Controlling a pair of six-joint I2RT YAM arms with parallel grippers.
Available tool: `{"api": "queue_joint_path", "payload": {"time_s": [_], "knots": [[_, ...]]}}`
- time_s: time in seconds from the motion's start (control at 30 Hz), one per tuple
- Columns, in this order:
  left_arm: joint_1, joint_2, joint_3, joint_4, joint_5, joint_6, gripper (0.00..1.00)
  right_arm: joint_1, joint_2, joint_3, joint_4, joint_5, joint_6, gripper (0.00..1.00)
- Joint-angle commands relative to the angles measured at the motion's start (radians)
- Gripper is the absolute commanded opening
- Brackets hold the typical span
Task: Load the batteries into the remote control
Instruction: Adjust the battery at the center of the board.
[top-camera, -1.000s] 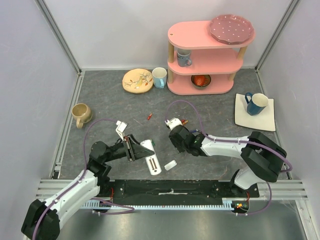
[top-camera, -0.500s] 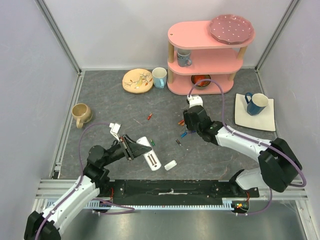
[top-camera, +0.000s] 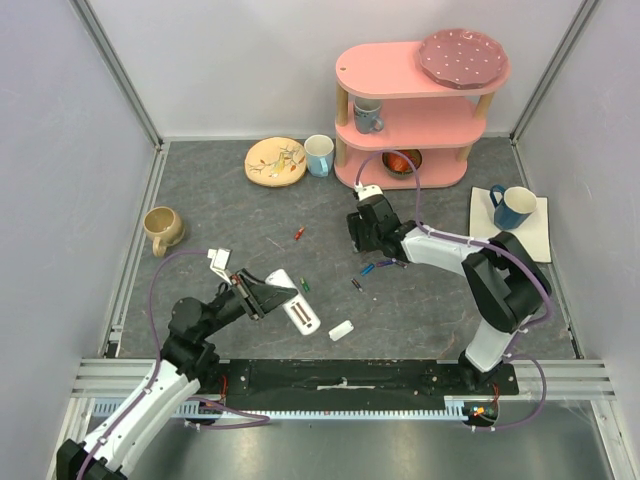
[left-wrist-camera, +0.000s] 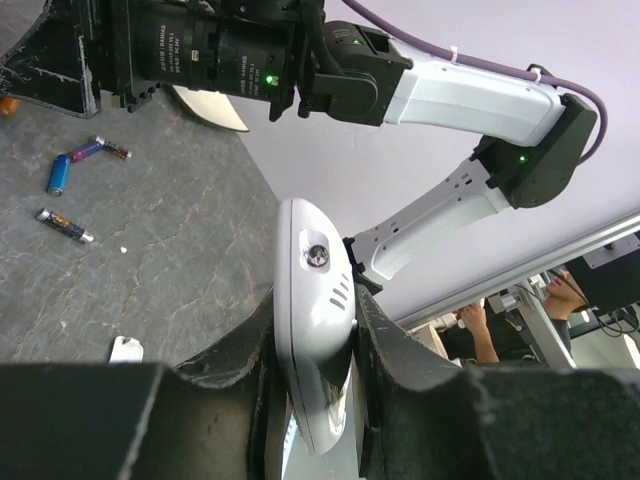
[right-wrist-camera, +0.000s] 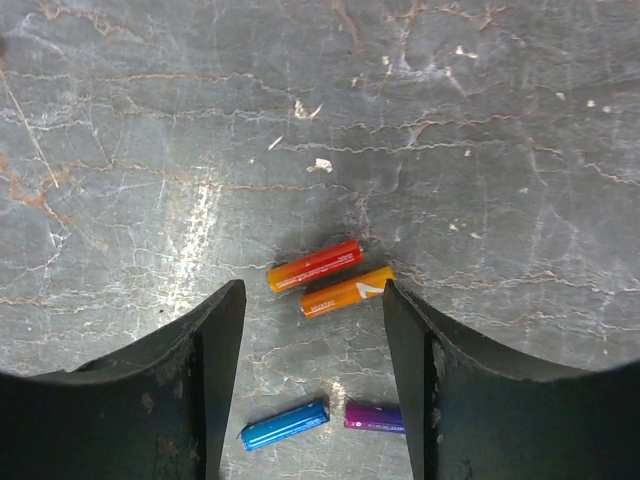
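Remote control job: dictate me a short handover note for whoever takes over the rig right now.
Left gripper shut on the remote control.
Right gripper open, empty, above a red battery and an orange battery on the table.
Blue battery and purple battery lie close by.
Done: back cover off, lying by the remote.
Left: pick up and load batteries; none gripped yet.

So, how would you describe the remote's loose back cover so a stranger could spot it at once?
Find the remote control, held slanted in the left gripper near the front edge of the table. The back cover lies flat on the table just right of its near end, touching nothing. It is small, plain white and buttonless, unlike the coloured batteries farther back.
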Motion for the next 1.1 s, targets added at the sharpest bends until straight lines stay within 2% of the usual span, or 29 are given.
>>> {"api": "queue_joint_path", "payload": {"time_s": [0.0, 0.3, 0.5, 1.07], "knots": [[0.004, 0.019, -0.030, -0.005, 0.019, 0.042, 0.02, 0.002, 0.015, 0.028, 0.044, -0.063, -0.065, 0.66], [0.004, 0.046, 0.020, -0.074, 0.034, 0.115, 0.02, 0.002, 0.033, 0.030, 0.048, -0.042, -0.140, 0.70], [0.004, 0.094, 0.053, -0.113, 0.072, 0.160, 0.02, 0.001, 0.069, 0.051, 0.047, -0.055, -0.174, 0.68], [0.004, 0.082, 0.050, -0.099, 0.092, 0.166, 0.02, 0.001, 0.106, 0.060, 0.053, -0.068, -0.193, 0.64]]}}
